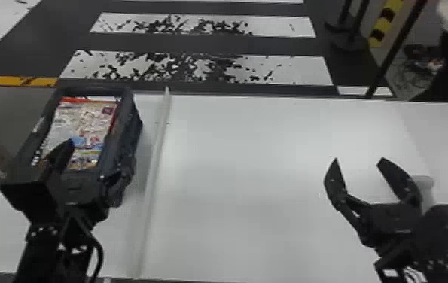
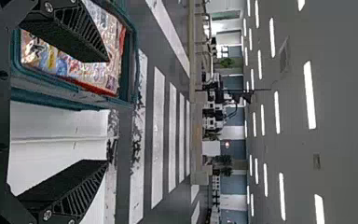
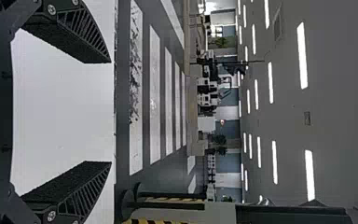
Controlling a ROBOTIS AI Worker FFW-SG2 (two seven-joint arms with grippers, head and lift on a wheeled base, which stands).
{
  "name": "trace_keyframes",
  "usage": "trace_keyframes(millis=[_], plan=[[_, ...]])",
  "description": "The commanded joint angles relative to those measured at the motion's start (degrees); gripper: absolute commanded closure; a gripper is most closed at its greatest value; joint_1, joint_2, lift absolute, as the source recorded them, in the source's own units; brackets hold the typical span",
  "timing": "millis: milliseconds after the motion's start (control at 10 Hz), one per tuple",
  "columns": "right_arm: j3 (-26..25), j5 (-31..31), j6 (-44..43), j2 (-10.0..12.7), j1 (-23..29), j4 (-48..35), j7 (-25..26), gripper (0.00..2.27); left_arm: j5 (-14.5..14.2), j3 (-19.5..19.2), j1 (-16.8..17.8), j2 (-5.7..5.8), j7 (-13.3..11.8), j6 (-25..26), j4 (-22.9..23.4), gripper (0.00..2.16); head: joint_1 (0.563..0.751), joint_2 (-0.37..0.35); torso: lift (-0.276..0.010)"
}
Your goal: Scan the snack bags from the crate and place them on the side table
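Observation:
A snack bag (image 1: 83, 128), colourful with a red edge, lies inside the dark crate (image 1: 123, 130) at the left of the white table (image 1: 241, 169). Over the crate's near end is my left gripper (image 1: 99, 153), open with nothing between its fingers. My right gripper (image 1: 358, 160) stands open and holds nothing over the table's right part, well away from the crate. In the left wrist view, one finger of the left gripper (image 2: 107, 111) overlaps the bag (image 2: 93, 77) and the crate (image 2: 131, 56). White tabletop lies behind the right gripper (image 3: 110, 112) in the right wrist view.
A pale raised strip (image 1: 157, 150) runs front to back across the table, right of the crate. A grey rounded object (image 1: 423, 182) stands behind the right gripper. Beyond the table are striped floor and a yellow-black post (image 1: 384, 22) at the back right.

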State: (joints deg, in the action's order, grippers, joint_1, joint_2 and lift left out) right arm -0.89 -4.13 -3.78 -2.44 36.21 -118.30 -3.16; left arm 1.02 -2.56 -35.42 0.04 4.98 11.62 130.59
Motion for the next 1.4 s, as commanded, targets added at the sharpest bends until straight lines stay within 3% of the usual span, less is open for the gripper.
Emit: trace_keyframes(millis=[0,200,300,400,600,800,1000,1100,1300], plan=[[-0.08,0.00,0.05,-0.11,0.09,0.00,0.00,0.11,-1.90,-4.91,2.55,-0.18,-1.46,5.74,1.60,0.11,0.695,0.050,-0.094],[0.01,0.00,0.05,-0.11,0.26,-0.09,-0.18,0.11,-5.06,-13.09,9.32,-0.18,-9.99,24.02,2.39,0.12,0.695,0.105,-0.094],[0.01,0.09,0.05,-0.11,0.26,-0.09,-0.26,0.11,-6.82,-16.25,12.30,-0.18,-13.33,29.82,2.21,0.12,0.695,0.133,-0.094],[0.01,0.09,0.05,-0.11,0.35,0.00,-0.35,0.11,-5.50,-17.22,14.68,-0.18,-15.17,30.70,1.77,0.12,0.695,0.157,-0.094],[0.01,0.09,0.22,-0.11,0.53,-0.18,-0.44,0.11,-3.22,-19.24,21.62,0.14,-16.40,36.85,-0.51,0.13,0.695,0.183,-0.094],[-0.08,0.09,0.05,-0.11,0.97,-0.35,-0.53,0.11,3.29,-19.94,30.06,0.32,-21.15,47.58,-5.17,0.14,0.695,0.205,-0.094],[-0.43,0.09,0.05,-0.11,1.23,-0.53,-0.62,0.11,9.70,-19.68,36.47,0.49,-24.75,50.92,-11.41,0.14,0.695,0.210,-0.094],[-0.43,0.09,0.05,-0.11,1.32,-0.62,-0.62,0.11,11.02,-19.77,38.50,0.84,-25.54,52.32,-14.22,0.14,0.695,0.215,-0.094],[-0.52,0.09,0.05,-0.11,1.32,-0.62,-0.79,0.11,12.43,-19.24,42.71,3.22,-27.57,53.02,-21.78,0.14,0.695,0.224,-0.094]])
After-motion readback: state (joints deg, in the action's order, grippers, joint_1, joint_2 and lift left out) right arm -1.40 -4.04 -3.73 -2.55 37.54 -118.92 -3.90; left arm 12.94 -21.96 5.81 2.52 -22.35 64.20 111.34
